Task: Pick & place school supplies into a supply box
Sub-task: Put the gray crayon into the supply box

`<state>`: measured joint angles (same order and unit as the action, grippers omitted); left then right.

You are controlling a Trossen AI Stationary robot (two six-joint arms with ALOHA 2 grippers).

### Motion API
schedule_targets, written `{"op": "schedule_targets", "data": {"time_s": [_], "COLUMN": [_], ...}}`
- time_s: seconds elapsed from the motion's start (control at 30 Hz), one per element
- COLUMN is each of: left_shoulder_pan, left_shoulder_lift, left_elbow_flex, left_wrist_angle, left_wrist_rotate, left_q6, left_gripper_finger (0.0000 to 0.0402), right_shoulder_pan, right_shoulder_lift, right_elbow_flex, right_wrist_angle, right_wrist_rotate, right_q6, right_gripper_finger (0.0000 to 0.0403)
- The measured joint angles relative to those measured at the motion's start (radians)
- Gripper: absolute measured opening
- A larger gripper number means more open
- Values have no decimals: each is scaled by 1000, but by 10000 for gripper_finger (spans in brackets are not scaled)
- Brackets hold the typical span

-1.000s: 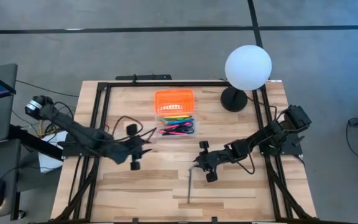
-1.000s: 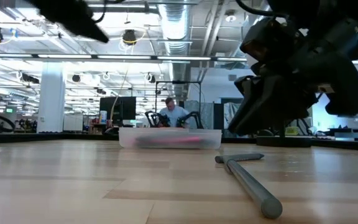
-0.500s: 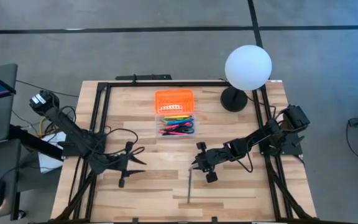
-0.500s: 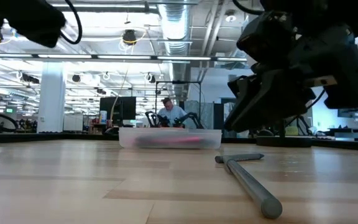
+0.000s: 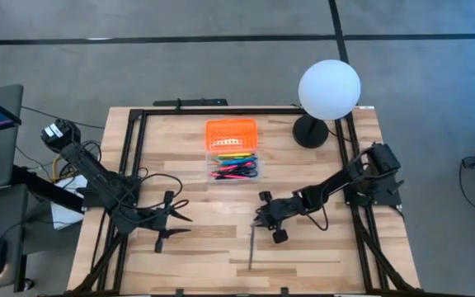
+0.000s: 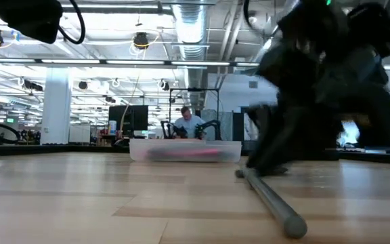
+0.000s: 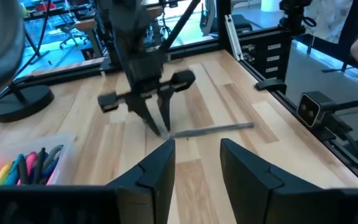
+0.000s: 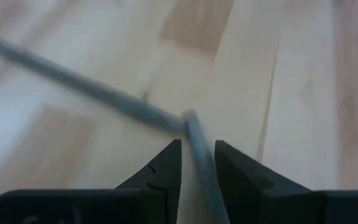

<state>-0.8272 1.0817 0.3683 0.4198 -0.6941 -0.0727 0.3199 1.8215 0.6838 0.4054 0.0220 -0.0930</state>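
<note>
Nearly done: most supplies (image 5: 234, 163) lay in box (image 5: 232, 152). My right gripper (image 5: 260, 221) straddled last grey pen (image 5: 251, 247), fingers apart, not yet pinching.

Both arms showing dark, almost black, built from slim links with chunky joints. Left arm (image 5: 97, 177) carrying loose black cables looping beside links, round pale-and-dark part sitting at its far end. Right arm (image 5: 336, 186) having boxy black housing near base, thin cable hanging under link. Right tool (image 7: 157, 127) showing short crossbar body with two thin tapering black fingers. Left tool (image 7: 194, 165) showing two broad matte-black fingers (image 7: 244, 168) with angular, stepped inner edges.
</note>
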Motion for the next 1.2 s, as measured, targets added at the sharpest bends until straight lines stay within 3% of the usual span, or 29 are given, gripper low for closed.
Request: {"op": "schedule_targets", "data": {"time_s": [0.2,0.83,1.2], "left_shoulder_pan": [0,0,0], "left_shoulder_lift": [0,0,0], "left_elbow_flex": [0,0,0], "left_wrist_angle": [9,12,0], "left_wrist_rotate": [-3,-25,-25], "left_q6": [0,-1,-4], "left_gripper_finger": [123,123,123], "right_shoulder_pan": [-9,-32,-34], "right_shoulder_lift": [61,43,-93], "right_elbow_flex": [13,18,47], "right_wrist_angle": [19,-101,-417], "right_wrist_rotate": [-5,0,14], "right_q6": [23,163,236], "right_gripper_finger": [90,90,90]}}
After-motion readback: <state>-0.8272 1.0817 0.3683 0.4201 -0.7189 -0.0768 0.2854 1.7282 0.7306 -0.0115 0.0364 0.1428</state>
